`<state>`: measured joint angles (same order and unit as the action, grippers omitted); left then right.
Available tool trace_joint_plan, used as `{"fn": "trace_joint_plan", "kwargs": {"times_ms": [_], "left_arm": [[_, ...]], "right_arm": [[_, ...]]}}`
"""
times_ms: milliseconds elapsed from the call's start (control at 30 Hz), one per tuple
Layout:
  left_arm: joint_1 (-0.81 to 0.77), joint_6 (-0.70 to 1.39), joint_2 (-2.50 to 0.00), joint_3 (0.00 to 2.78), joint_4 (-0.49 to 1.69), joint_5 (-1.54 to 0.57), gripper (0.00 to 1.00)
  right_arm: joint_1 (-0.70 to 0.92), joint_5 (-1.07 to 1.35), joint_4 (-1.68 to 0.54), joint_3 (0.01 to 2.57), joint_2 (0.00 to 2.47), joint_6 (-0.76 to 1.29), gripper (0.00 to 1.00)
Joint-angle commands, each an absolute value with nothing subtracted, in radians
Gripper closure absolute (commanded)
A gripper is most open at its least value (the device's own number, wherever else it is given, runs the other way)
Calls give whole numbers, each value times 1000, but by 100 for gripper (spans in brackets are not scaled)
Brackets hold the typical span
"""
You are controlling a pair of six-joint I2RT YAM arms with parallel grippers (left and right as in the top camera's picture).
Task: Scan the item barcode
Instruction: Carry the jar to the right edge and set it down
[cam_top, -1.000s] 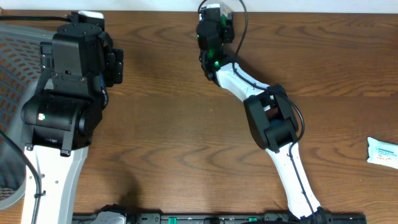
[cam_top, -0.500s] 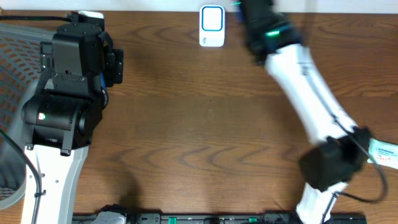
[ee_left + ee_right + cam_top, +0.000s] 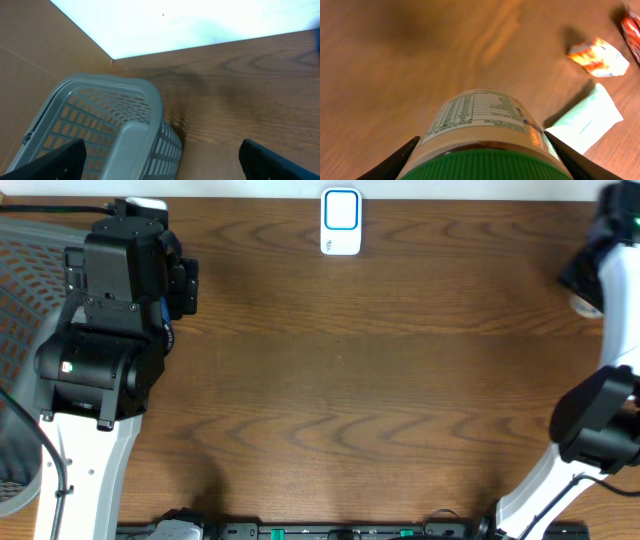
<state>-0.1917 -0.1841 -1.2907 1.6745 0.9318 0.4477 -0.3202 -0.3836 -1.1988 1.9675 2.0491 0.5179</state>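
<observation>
Clearly, right end effector grips jar, lid toward wrist; left end effector gapes open.

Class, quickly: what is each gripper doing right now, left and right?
Left gripper: open, holding nothing.
Right gripper: closed on the green-lidded jar.

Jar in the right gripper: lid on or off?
On. In the right wrist view a green lid caps the jar, sitting flush above its label; no gap shows.
</observation>
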Motion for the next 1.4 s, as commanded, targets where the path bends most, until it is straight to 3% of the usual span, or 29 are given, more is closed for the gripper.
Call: {"fn": "trace_joint_plan", "kwargs": {"times_ms": [0, 567, 600, 700, 733, 1100, 1367], "left_arm": [[-188, -186, -1293, 1673, 931, 457, 2], [-188, -186, -1293, 1673, 931, 457, 2], [-188, -186, -1293, 1673, 931, 457, 2], [-188, -186, -1293, 1673, 931, 457, 2], [-188, -186, -1293, 1673, 931, 457, 2], [-188, -186, -1293, 1673, 931, 457, 2], [-188, -186, -1293, 1673, 931, 457, 2]], "right_arm": [[-406, -379, -1194, 1964, 2108, 545, 48], [-646, -375, -1086, 1967, 2368, 488, 48], [-652, -375, -1089, 1975, 2365, 488, 45], [-668, -350, -1116, 2019, 2344, 469, 5], [-673, -320, -1127, 2037, 2333, 461, 1], [-648, -45, -1221, 2174, 2037, 454, 1], [-508, 377, -1325, 2174, 1812, 271, 2]]}}
